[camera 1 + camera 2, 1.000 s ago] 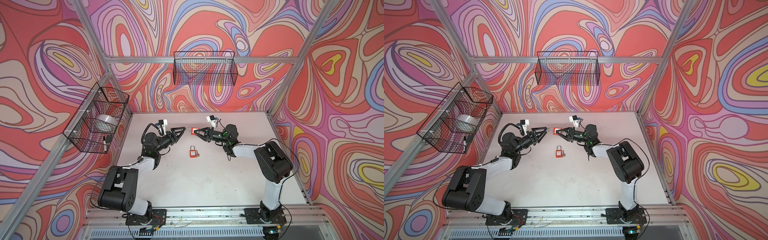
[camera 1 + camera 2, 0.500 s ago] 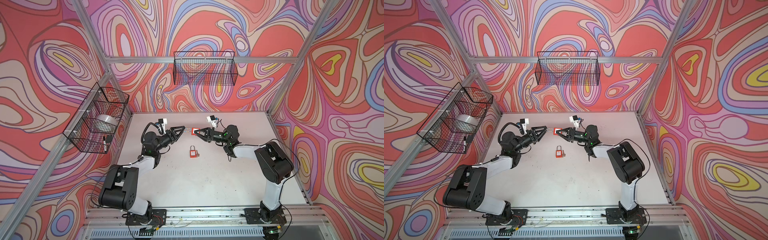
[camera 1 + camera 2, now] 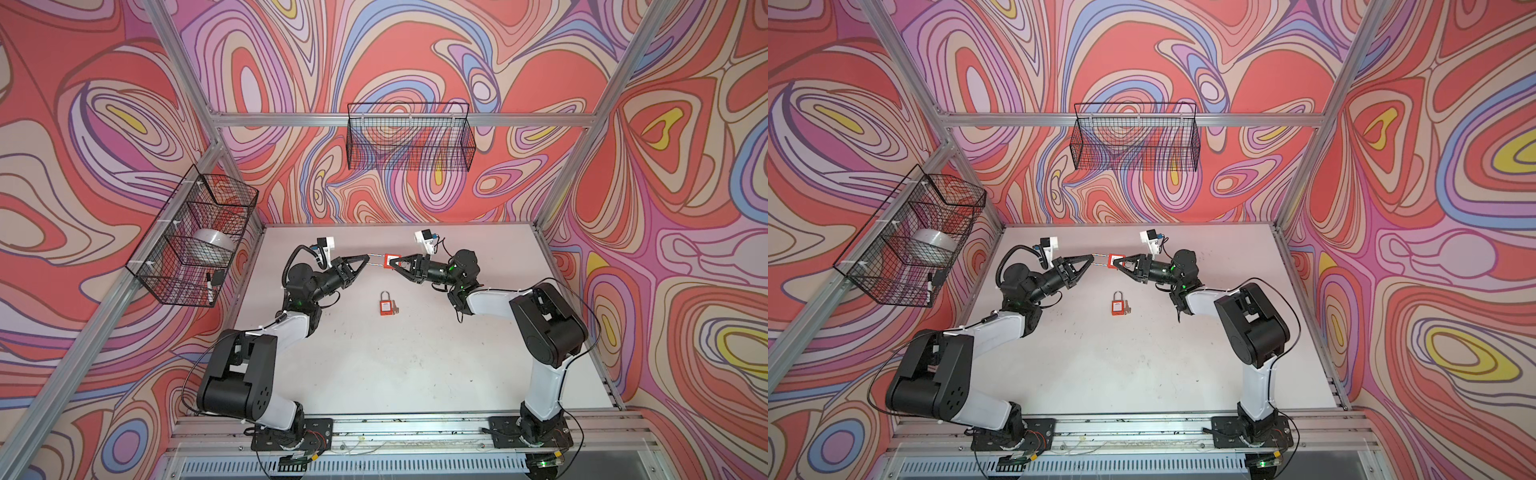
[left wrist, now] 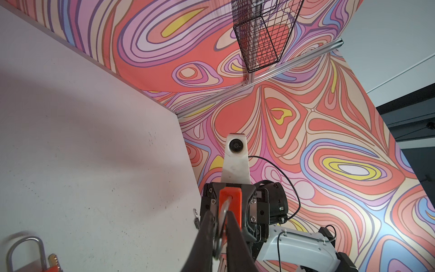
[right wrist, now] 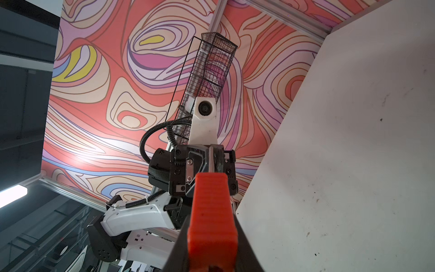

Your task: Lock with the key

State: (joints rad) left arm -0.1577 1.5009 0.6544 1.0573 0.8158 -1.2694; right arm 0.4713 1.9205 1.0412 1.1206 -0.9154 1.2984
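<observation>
A red padlock (image 3: pixel 390 261) (image 3: pixel 1113 260) hangs in the air between my two grippers at the back of the table. My right gripper (image 3: pixel 395 263) (image 5: pixel 211 226) is shut on its red body (image 5: pixel 211 207). My left gripper (image 3: pixel 367 258) (image 4: pixel 220 214) is shut on its metal shackle (image 4: pixel 223 209), which points left out of the body (image 4: pixel 231 197). A second red padlock (image 3: pixel 386 305) (image 3: pixel 1118 306) lies flat on the table in front of them, its shackle (image 4: pixel 23 249) toward the back wall. The key (image 3: pixel 397 308) (image 4: pixel 53 260) lies against its right side.
A wire basket (image 3: pixel 195 237) holding a white roll and a marker hangs on the left wall. Another wire basket (image 3: pixel 409 141) hangs on the back wall. A small metal piece (image 4: pixel 195 217) is up at the held padlock, by my right gripper's fingers.
My left gripper has closed from open onto the held padlock's shackle. The right gripper and the padlock on the table have not moved.
</observation>
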